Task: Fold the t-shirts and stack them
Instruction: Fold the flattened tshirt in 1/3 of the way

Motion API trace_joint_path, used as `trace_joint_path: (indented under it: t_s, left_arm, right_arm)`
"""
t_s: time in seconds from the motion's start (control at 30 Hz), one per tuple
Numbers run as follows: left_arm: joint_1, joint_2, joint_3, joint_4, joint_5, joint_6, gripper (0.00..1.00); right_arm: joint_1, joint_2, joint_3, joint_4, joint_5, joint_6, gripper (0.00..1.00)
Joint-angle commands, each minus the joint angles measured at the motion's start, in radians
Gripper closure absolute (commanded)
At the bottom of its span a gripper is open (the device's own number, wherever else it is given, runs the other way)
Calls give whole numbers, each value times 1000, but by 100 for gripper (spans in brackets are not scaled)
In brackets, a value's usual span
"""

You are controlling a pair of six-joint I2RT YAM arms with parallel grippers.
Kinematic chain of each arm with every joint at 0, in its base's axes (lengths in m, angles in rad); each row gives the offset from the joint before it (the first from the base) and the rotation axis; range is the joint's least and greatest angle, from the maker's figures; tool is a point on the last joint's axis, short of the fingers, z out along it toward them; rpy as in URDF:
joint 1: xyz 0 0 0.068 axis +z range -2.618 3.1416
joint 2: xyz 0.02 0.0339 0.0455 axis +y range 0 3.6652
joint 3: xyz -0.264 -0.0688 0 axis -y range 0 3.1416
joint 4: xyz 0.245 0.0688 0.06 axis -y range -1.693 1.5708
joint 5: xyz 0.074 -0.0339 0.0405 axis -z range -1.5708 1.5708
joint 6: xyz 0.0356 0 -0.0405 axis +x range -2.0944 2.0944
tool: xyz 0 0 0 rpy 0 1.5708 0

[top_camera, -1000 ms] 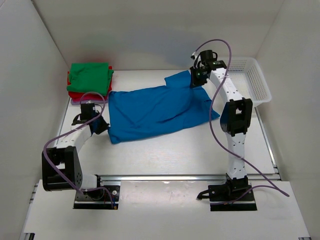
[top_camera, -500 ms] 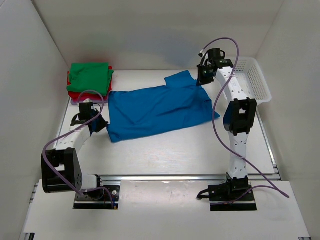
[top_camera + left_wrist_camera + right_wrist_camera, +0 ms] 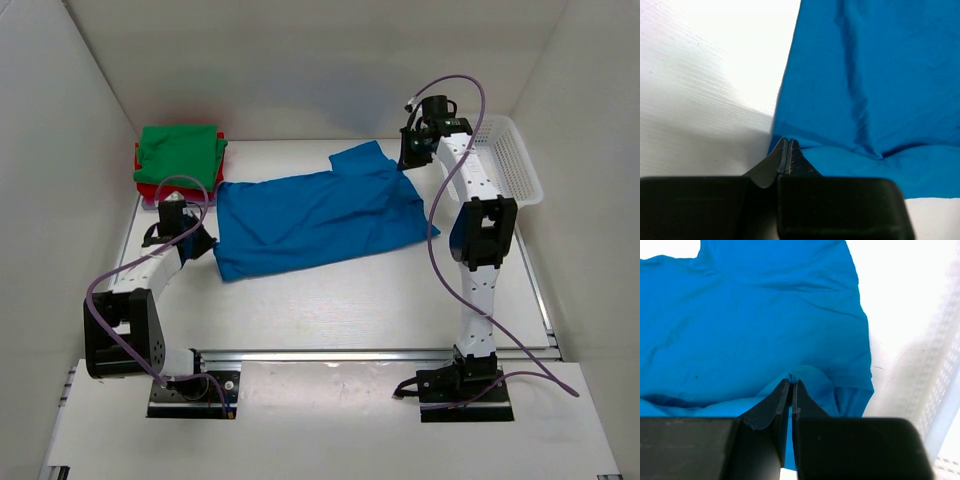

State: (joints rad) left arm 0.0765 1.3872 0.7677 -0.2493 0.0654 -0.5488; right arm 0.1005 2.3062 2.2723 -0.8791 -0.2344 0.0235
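The bright blue t-shirt [image 3: 315, 215] lies spread across the middle of the table. My left gripper [image 3: 207, 245] is at its near-left edge, and in the left wrist view [image 3: 788, 141] it is shut on the hem of the blue cloth [image 3: 865, 75]. My right gripper [image 3: 405, 163] is at the shirt's far-right corner, and in the right wrist view [image 3: 791, 382] it is shut on a pinch of blue cloth [image 3: 755, 315]. At the far left is a stack of folded shirts: green [image 3: 180, 152] on top, then red [image 3: 148, 187], with a pale pink edge [image 3: 150, 201] at the bottom.
A white mesh basket [image 3: 512, 160] stands at the far right, just beyond my right gripper, and its wall shows in the right wrist view [image 3: 940, 375]. White walls close in the table at the left, back and right. A metal rail runs along the near edge.
My right gripper has moved right and back toward the basket, pulling the shirt's far-right corner and smoothing the cloth. My left gripper has shifted slightly back with the near-left hem.
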Motion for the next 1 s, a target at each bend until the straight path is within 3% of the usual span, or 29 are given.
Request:
trace_joint_path:
  t_s: [0.0,0.43,0.53,0.57,0.6,0.7,0.77,0.9,0.97]
  left_arm:
    - [8,-10,38,35,-6,12,100]
    - [-10,137,114,16,13,20,99]
    - [-27,151,137,13,-27,33,91]
    - [-27,154,148,10,-47,44,81]
    - [-29,153,160,7,-61,44,73]
    - [-18,165,206,-25,-64,73,58]
    - [-9,180,257,-59,-64,102,57]
    - [-9,158,303,-168,-89,154,57]
    - [-11,141,306,-234,-72,193,58]
  right_arm:
    - [-24,-60,19,39,1,15,100]
    - [-24,-24,79,37,13,10,100]
    - [-18,-1,121,14,43,0,88]
    - [-4,8,127,19,64,0,81]
    - [-4,-1,138,12,85,-3,66]
    - [5,-36,141,9,154,-4,42]
    - [7,-74,135,3,176,-2,34]
    - [8,-201,34,-32,257,1,32]
    - [-1,-336,-157,-23,277,4,32]
